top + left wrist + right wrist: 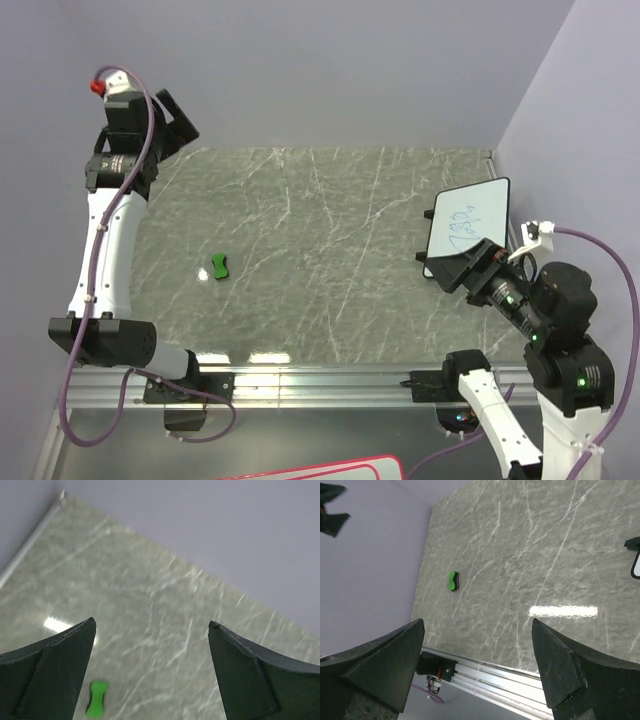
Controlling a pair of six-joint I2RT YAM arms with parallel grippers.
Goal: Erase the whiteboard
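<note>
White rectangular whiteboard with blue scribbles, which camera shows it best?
Top external: nearly all of the white black-rimmed whiteboard and its blue scribbles show. Right wrist catches only its corner; left wrist shows none of it.

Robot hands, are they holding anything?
No, nothing is held. The left hand and the right hand are both open and empty; the small green block lies untouched.

Marble table point(330, 260) (whiteboard point(470, 225), green eraser point(220, 267))
</note>
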